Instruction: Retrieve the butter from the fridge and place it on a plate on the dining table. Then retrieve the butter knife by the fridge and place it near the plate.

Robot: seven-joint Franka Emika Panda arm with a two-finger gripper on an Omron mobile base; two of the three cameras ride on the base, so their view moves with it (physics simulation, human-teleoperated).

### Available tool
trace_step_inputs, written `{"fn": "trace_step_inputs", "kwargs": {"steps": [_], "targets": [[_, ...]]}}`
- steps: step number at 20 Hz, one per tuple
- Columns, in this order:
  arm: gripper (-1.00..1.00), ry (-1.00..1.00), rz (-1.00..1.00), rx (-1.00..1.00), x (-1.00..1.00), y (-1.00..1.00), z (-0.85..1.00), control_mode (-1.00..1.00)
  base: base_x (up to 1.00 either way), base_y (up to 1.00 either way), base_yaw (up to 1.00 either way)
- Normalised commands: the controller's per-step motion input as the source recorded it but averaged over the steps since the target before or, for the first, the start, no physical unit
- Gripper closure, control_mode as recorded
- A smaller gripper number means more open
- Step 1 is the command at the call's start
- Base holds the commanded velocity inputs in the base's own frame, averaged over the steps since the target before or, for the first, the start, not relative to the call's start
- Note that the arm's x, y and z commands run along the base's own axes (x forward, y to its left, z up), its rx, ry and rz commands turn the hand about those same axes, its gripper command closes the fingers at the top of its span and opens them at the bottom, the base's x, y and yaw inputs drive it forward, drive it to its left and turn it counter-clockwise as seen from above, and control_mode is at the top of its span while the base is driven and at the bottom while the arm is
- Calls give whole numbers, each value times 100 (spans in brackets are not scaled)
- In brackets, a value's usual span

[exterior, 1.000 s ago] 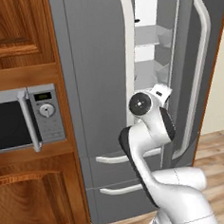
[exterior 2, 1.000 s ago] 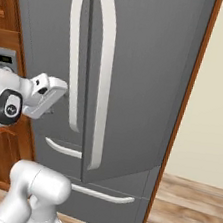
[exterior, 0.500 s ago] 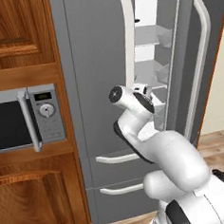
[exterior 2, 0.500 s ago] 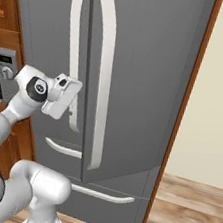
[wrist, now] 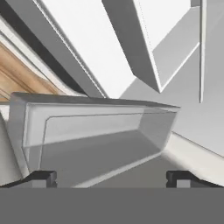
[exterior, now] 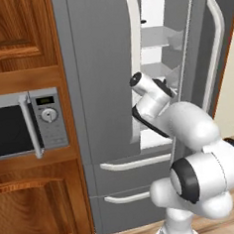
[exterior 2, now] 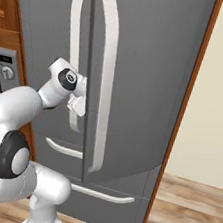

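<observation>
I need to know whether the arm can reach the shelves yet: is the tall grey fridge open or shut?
Partly open. In the left base view the tall grey fridge shows a gap between its doors, with white interior shelves visible.

No text, label or number is legible

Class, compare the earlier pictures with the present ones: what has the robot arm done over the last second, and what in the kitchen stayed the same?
The arm swung its hand up and forward, towards the gap of the fridge. The gripper is open and empty, facing a clear door bin. Nothing was taken or let go. The fridge door stayed ajar, and the microwave stayed shut.
</observation>
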Motion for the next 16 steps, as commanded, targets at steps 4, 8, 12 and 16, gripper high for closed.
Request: {"fn": "trace_step_inputs", "kwargs": {"steps": [4, 8, 12, 16], "targets": [[-100, 0, -6, 0, -77, -100, 0, -100, 0, 0, 0], [-100, 0, -8, 0, -62, -100, 0, -100, 0, 0, 0], [-100, 0, -8, 0, -14, -100, 0, -100, 0, 0, 0], [-100, 1, -8, 0, -6, -100, 0, -100, 0, 0, 0]]}}
